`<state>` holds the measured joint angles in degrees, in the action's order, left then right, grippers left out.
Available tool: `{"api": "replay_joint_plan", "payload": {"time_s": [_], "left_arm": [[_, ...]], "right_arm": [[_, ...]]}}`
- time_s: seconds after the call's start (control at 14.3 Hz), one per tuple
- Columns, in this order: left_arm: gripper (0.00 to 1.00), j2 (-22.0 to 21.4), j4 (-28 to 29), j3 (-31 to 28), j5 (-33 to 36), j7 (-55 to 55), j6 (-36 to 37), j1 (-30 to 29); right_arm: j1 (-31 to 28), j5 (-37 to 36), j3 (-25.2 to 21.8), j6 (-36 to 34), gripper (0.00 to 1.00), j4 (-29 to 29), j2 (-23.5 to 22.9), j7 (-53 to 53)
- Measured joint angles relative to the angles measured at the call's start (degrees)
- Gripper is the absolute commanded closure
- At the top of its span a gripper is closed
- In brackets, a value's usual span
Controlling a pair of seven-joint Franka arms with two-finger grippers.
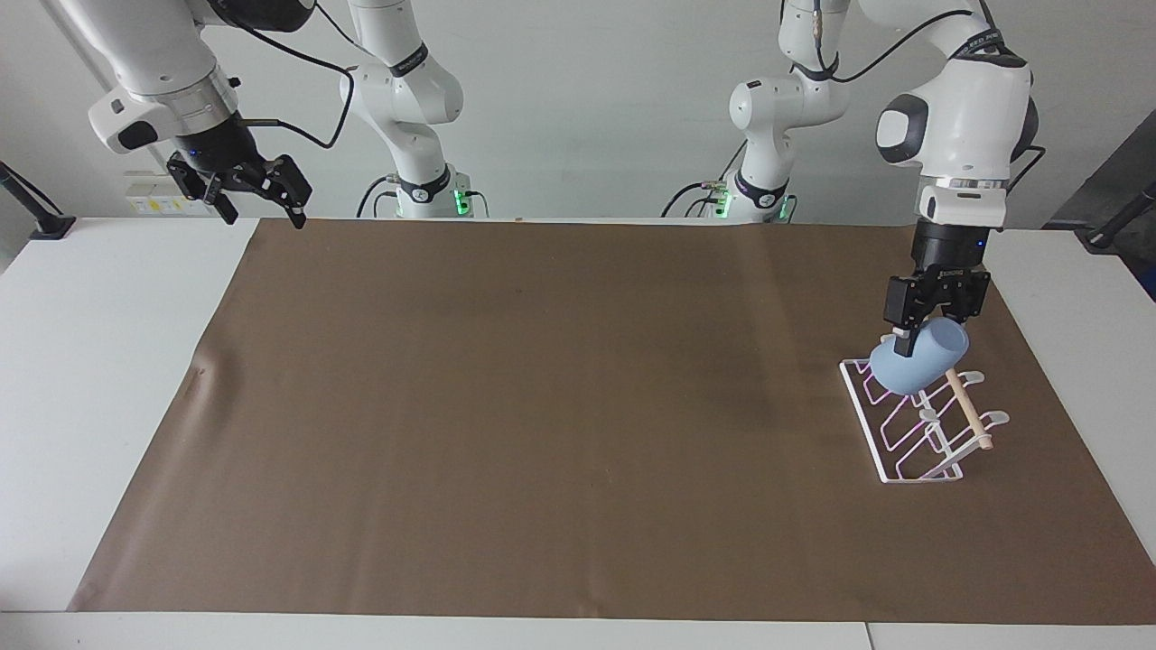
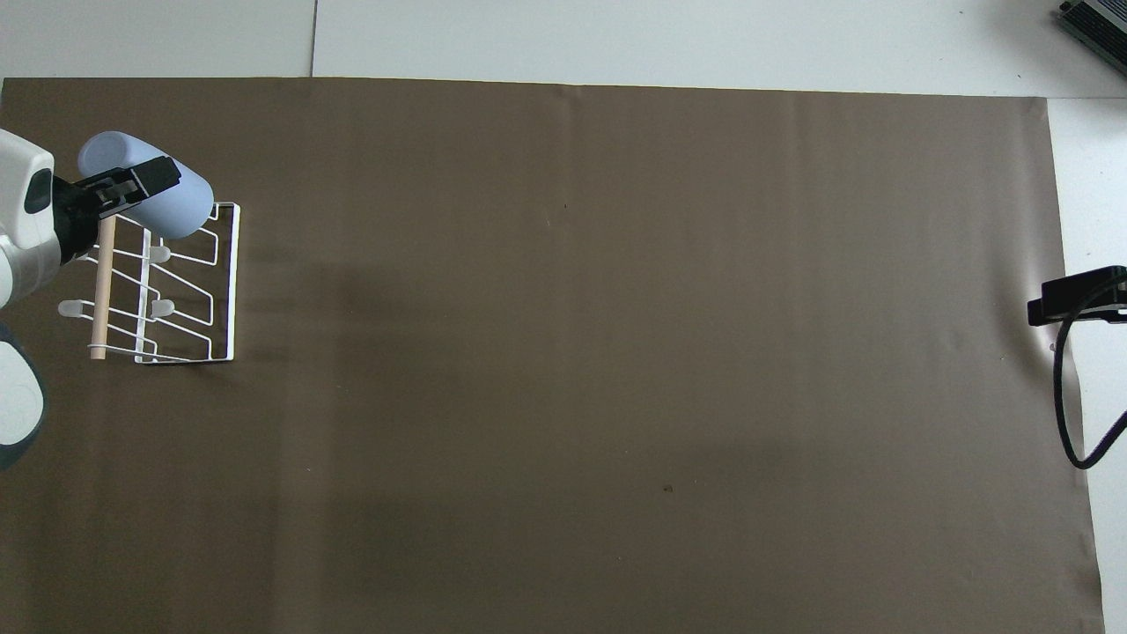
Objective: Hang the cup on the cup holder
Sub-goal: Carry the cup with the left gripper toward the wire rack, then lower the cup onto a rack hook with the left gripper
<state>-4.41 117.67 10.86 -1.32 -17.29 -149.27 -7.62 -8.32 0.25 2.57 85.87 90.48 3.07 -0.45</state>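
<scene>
The light-blue cup [image 1: 921,370] is tilted on its side in my left gripper [image 1: 912,341], which is closed around its body. It hangs low over the white wire cup holder [image 1: 903,451] and covers one end of the rack's wooden dowel [image 1: 968,417]. I cannot tell whether the cup touches a prong. The overhead view shows the cup [image 2: 180,211], the left gripper [image 2: 132,189] and the cup holder [image 2: 211,299]. My right gripper [image 1: 262,194] is open and empty, and waits raised over the right arm's end of the table.
A brown mat [image 1: 542,406] covers most of the white table [image 1: 99,361]. The cup holder stands on the mat near the left arm's end. A black cable [image 2: 1070,387] hangs from the right gripper.
</scene>
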Motion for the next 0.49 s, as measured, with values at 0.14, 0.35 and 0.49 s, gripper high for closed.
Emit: {"api": "replay_joint_plan", "payload": {"time_s": [0.14, 0.35, 0.49], "left_arm": [[1.0, 1.9, -1.2, 0.0, 0.5, 0.3, -1.3, -0.4], [1.0, 5.0, -3.5, -0.1, 0.6, 0.6, -2.1, -0.5], [1.0, 7.1, -5.5, -0.8, 1.5, 1.6, -2.6, -0.5]], "right_arm": [[0.0, 0.0, 0.0, 0.0, 0.0, 0.0, 0.0, 0.0], [0.0, 0.0, 0.0, 0.0, 0.0, 0.0, 0.0, 0.0], [0.0, 0.0, 0.0, 0.0, 0.0, 0.0, 0.0, 0.0]]}}
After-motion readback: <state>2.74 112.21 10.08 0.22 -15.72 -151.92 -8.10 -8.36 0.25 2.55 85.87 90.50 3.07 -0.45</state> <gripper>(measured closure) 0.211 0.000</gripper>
